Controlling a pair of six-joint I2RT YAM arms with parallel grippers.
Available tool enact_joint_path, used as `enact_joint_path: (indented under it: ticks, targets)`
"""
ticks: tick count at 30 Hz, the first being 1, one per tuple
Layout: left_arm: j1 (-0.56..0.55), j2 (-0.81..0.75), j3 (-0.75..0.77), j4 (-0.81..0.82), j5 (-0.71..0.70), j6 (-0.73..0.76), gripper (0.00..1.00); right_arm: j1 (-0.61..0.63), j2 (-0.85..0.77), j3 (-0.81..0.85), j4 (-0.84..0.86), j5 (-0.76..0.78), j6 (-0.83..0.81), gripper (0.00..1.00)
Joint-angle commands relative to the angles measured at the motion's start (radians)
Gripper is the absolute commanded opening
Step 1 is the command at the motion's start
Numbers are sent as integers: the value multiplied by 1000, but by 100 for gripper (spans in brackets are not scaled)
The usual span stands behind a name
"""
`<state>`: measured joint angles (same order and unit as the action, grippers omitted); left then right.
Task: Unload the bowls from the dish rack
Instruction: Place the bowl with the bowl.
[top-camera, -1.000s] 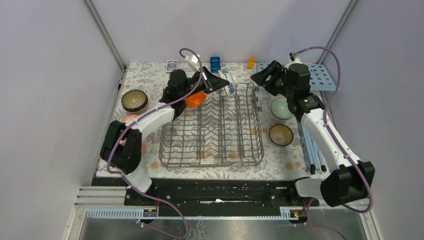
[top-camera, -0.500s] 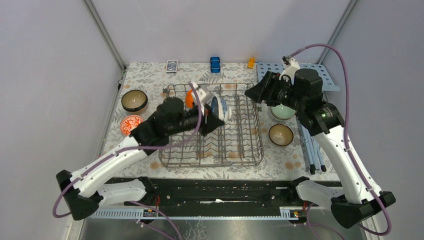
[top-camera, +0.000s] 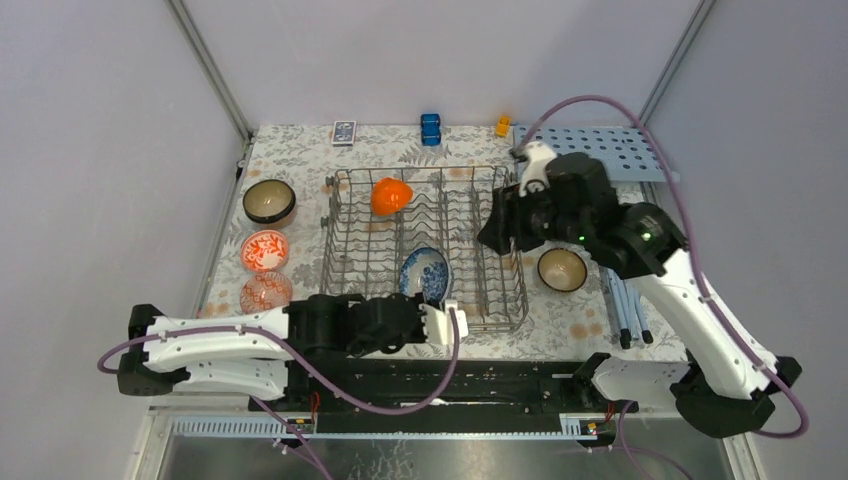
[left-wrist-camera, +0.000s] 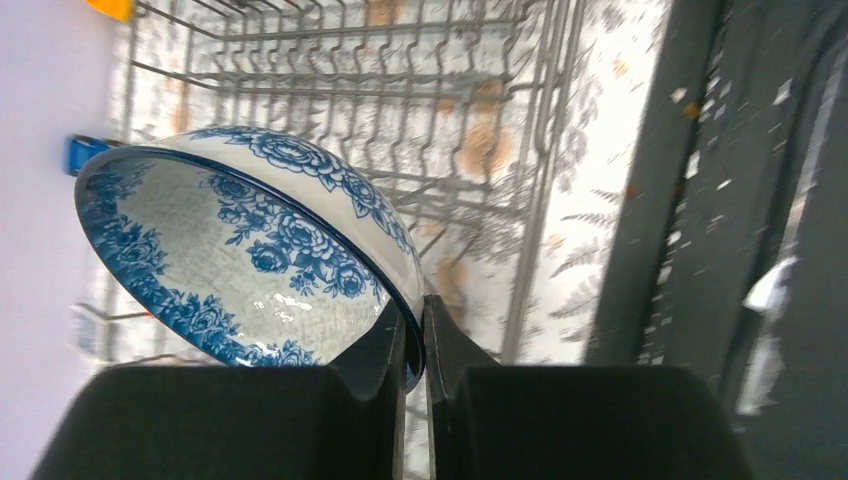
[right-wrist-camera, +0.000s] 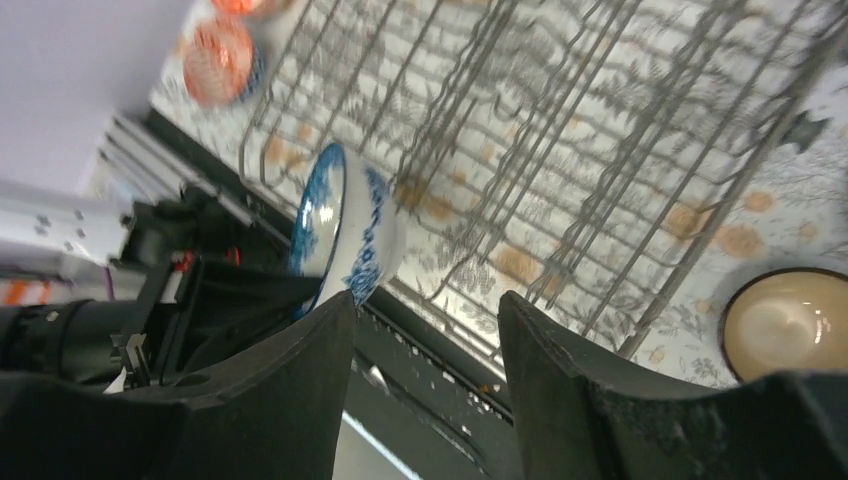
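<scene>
Left arm lies low, stretched along the bottom of the top view from lower left toward centre; left gripper (left-wrist-camera: 413, 312) clenched on the rim of the blue-and-white bowl (top-camera: 425, 273), which is tilted on edge at the near side of the dish rack (top-camera: 345, 290). Right arm folded high at centre right; right gripper (right-wrist-camera: 425, 310) released, fingers apart above the rack's right side, nothing between them; orange bowl (top-camera: 390, 195) sits in the rack, upper centre.

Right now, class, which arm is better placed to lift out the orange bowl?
Probably right: the right gripper is open, empty, above the dish rack; the left gripper grips the blue-and-white bowl.
</scene>
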<state>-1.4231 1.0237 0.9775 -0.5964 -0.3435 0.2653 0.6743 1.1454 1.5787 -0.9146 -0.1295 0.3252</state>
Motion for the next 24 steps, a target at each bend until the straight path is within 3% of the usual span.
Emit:
enact_joint_path:
  ticks: [1,6,13,24]
  targets:
    - [-43,16,-12,53,-191,298,0,158,61,-24,-32,122,-30,61]
    - [-84,12,-56,50,-212,457,0,291,143,-10,13,238,-8,59]
    - [-116,14,-65,-43,-200,536,0,394,251,59,-2,356,-14,55]
    - [-196,43,-36,-186,-205,574,0,431,310,59,-36,406,-40,49]
